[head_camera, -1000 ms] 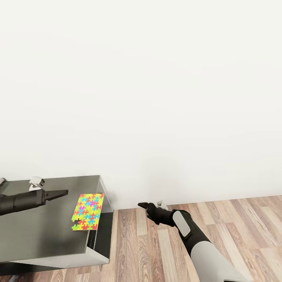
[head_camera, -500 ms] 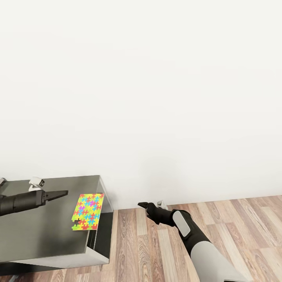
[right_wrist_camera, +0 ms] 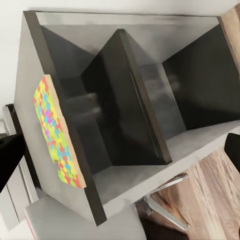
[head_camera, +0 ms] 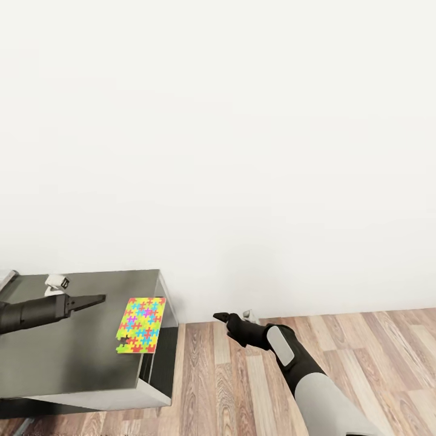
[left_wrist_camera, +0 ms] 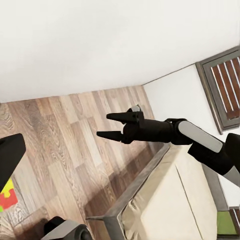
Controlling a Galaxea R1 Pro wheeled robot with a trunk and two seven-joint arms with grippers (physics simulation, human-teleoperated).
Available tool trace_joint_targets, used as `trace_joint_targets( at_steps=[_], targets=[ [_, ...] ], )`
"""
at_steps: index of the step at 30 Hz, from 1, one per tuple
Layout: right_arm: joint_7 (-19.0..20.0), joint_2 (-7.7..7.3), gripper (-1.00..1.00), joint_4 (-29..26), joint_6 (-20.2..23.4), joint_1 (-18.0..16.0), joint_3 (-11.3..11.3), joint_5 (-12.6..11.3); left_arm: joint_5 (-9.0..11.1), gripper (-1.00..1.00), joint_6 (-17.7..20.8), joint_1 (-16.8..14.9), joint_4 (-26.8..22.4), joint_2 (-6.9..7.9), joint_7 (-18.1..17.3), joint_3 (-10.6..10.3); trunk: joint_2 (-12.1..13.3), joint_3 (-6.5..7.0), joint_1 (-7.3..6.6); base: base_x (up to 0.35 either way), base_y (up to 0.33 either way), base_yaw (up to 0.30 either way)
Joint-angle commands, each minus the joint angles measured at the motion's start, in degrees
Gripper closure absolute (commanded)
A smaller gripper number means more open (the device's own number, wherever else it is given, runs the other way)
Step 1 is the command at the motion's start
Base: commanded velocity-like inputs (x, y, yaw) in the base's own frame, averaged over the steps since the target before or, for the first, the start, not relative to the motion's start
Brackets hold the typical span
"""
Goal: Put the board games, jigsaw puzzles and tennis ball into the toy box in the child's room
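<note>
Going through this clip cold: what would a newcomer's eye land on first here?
The bright multicolour jigsaw puzzle, lying flat at the right edge of the dark grey cabinet top, slightly overhanging it. Next, the left gripper hovering beside it over the cabinet, and the right gripper held out above the wood floor.

The head view looks forward and down past the cabinet (head_camera: 79, 357) toward the wall (head_camera: 242, 151); the right wrist view faces the cabinet's open side, sharing the jigsaw puzzle (head_camera: 142, 316).
</note>
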Motion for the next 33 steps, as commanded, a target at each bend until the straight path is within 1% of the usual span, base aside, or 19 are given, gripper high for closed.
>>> trace_joint_targets(
  at_steps=[1,22,29,33],
  targets=[
    [0.1,0.08,-1.0,0.0,0.5,0.0,-0.5,0.1,-0.1,-1.0,0.6,-0.1,0.0,0.0,-0.3,0.0,-0.1,-0.1,0.03,0.0,0.0,0.239],
    [0.3,0.08,-1.0,0.0,0.3,0.0,-0.4,0.1,-0.1,-1.0,0.6,-0.1,0.0,-0.05,-0.3,0.0,-0.1,-0.1,0.03,0.0,0.0,0.277],
    [0.4,0.08,-1.0,0.0,-0.7,0.0,-0.3,0.0,-0.1,-1.0,0.6,-0.1,0.0,-0.05,-0.3,0.0,-0.1,-0.1,0.03,0.022,-0.004,0.098],
    [1.2,0.08,-1.0,0.0,-1.4,0.0,-0.3,0.0,0.0,-1.0,0.6,-0.1,0.0,-0.05,-0.3,0.0,-0.1,-0.1,0.03,0.102,-0.081,0.022]
  ],
)
